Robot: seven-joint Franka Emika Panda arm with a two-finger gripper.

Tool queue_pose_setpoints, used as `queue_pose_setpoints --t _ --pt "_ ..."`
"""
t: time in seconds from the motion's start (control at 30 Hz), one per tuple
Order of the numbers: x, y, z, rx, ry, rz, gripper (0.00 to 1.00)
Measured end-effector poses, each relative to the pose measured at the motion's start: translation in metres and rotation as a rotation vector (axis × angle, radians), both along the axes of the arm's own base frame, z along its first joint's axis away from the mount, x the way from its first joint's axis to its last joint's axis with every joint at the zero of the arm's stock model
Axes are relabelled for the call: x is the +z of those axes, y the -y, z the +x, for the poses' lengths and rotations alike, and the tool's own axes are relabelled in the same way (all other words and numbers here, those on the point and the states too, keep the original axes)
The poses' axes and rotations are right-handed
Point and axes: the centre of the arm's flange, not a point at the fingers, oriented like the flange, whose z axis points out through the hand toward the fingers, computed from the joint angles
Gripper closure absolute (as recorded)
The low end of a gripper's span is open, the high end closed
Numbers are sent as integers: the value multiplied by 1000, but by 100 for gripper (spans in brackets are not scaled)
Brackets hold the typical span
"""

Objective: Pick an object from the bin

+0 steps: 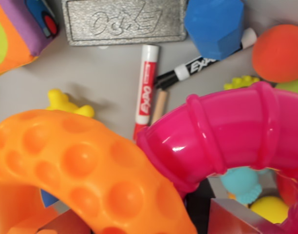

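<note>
Pink tube (236,131) crowds btm, grey floor (102,78) open mid

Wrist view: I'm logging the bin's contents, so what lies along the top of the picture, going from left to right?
Orange and purple soft block → grey embossed plate → blue foam block → orange ball.

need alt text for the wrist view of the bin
Close over a cluttered bin: a bumpy orange ring and a pink ribbed tube fill the foreground. Behind lie a red Expo marker, a black Expo marker, a blue block and an orange ball.
</note>
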Motion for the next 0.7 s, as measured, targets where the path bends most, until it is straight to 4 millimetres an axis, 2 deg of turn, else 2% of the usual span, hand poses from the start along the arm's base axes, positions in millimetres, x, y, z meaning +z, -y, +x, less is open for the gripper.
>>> queue_pose_setpoints --t 0.7 --pt "66 0 -1 0 -6 -1 100"
